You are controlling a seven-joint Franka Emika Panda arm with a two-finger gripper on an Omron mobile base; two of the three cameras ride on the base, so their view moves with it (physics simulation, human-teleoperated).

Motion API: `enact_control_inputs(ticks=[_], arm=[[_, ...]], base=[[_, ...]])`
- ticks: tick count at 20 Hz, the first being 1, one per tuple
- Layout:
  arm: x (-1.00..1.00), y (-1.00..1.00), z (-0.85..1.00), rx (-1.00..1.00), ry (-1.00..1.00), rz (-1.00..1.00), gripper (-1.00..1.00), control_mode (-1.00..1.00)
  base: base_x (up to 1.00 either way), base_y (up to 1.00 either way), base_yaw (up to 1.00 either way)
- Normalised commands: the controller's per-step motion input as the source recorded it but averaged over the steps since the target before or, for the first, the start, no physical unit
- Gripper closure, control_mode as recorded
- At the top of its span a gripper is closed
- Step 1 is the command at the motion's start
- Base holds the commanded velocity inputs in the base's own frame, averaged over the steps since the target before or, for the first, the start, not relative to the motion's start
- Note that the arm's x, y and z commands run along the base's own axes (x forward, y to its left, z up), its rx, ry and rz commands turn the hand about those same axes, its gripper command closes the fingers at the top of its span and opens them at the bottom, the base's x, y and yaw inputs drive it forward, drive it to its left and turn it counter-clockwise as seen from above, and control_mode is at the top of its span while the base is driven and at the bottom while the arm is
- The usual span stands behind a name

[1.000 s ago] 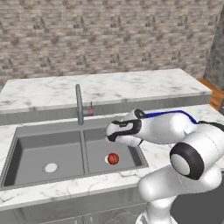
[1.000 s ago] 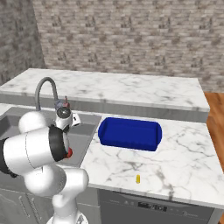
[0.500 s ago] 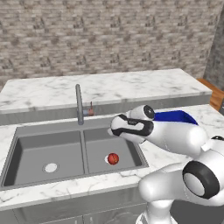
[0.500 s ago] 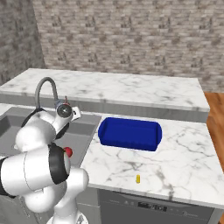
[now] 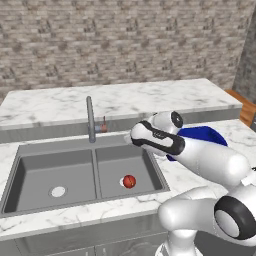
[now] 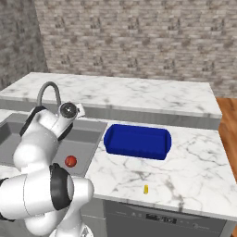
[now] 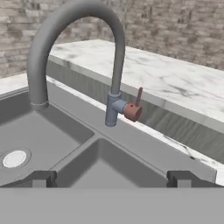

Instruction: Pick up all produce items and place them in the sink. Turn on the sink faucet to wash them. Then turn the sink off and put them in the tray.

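- Across the marble worktop (image 5: pixel 55 107), the grey double sink (image 5: pixel 30 172) holds a small red-orange fruit (image 5: pixel 129 181) on the floor of its right bowl, beside that bowl's drain.
- At the sink's back edge rises the gooseneck faucet (image 7: pixel 114 65), its reddish-marked lever (image 7: pixel 134 107) upright.
- Facing the faucet, the gripper (image 7: pixel 112 178) hovers over the sink, fingers (image 7: pixel 40 178) spread wide and holding nothing.
- Farther right, the blue tray (image 6: pixel 136 141) sits on the worktop, with a tiny yellow object (image 6: pixel 146 189) nearby.
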Motion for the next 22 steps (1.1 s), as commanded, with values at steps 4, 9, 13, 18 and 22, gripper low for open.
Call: enact_control_inputs(ticks=[4, 9, 13, 18, 22], arm=[[0.00, 0.00, 0.40, 0.10, -0.05, 0.01, -1.00, -1.00], [0.02, 0.00, 0.02, 0.12, -0.08, 0.04, -1.00, -1.00], [0.07, 0.00, -0.03, 0.13, -0.18, 0.08, -1.00, -1.00], [0.06, -0.03, -0.01, 0.08, -0.09, 0.03, -1.00, -1.00], [0.13, 0.00, -0.10, 0.00, 0.00, 0.00, -1.00, -1.00]], base=[[0.00, 0.00, 0.00], [0.00, 0.00, 0.00], [0.00, 0.00, 0.00], [0.00, 0.00, 0.00], [0.00, 0.00, 0.00]])
